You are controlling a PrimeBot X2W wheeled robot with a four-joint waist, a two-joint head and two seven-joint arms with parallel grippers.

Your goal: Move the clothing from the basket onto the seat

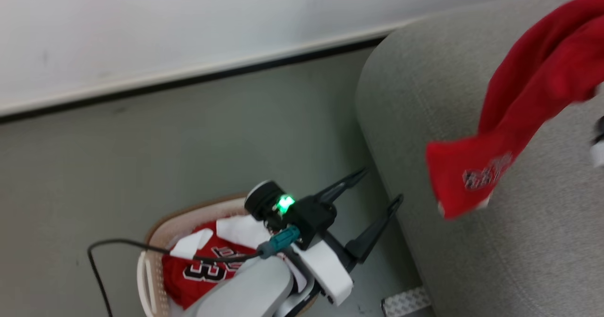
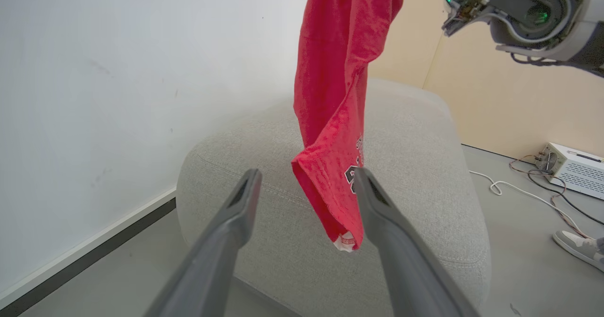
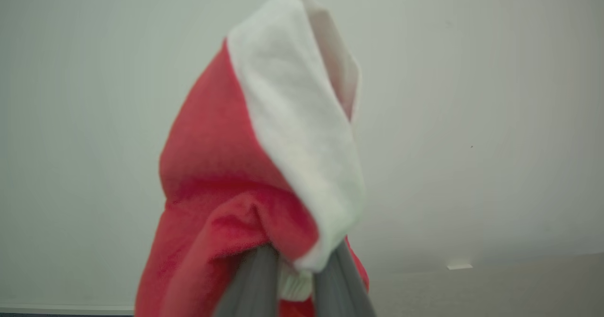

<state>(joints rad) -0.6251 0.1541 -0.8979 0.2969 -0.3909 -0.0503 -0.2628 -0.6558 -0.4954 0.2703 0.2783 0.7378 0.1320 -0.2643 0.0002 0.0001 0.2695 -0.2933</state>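
Clothing (image 3: 212, 189) pinched in right gripper (image 3: 297, 262).

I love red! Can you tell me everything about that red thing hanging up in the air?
The red garment is soft, fuzzy-looking cloth with a white trim at one end and a black-and-white print near its lower end. It hangs long and crumpled, bunched at the top where the right gripper is shut on it. It dangles over the grey seat; whether its tip touches the seat cannot be told.
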